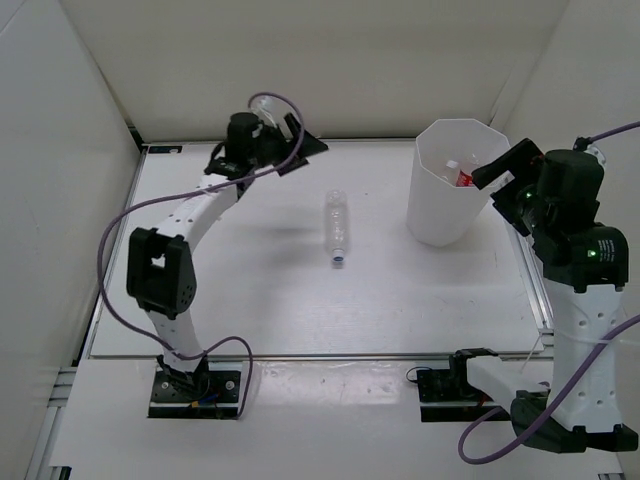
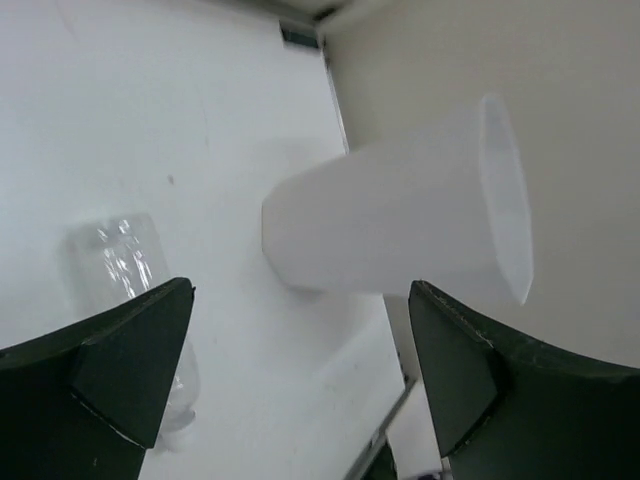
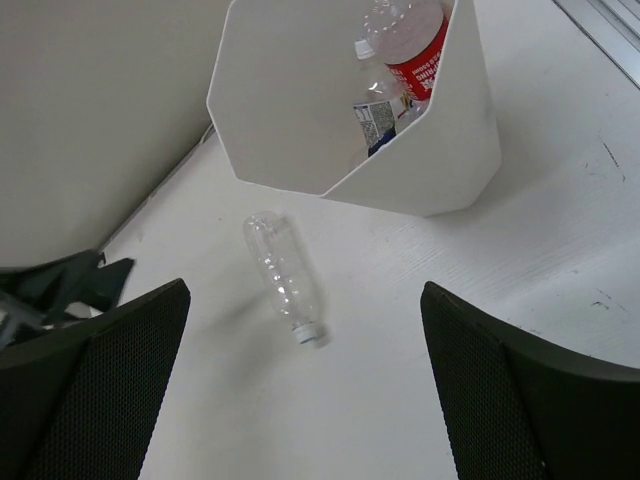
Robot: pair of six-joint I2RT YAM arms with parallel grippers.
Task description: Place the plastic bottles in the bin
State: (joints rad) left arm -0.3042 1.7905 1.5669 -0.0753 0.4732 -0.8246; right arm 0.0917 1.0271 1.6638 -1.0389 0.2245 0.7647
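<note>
- The bin (image 1: 452,200) stands upright on the tabletop (image 1: 200,300), near the far right corner, with its octagonal rim open upward.
- Two bottles lie inside the bin. The red-labelled bottle (image 3: 415,45) rests against the wall, and the blue-labelled bottle (image 3: 375,118) sits just beside it, lower down.
- A clear bottle (image 1: 337,228) lies on its side about the middle of the tabletop, a little nearer the far edge. Its cap points toward the near edge. It is well apart from the bin, on the bin's left, and nothing touches it.
- The left claw (image 2: 300,288) is held up near the far edge, left of the middle. Its two fingers (image 2: 130,370) are spread wide and there is nothing between them. Its wrist view takes in both the clear bottle and the bin's side.
- The right claw (image 3: 304,292) hangs by the right edge, above the bin's right side. Its fingers (image 3: 500,390) are also spread wide and hold nothing. Its wrist view looks down into the bin's mouth and onto the clear bottle beyond it.
</note>
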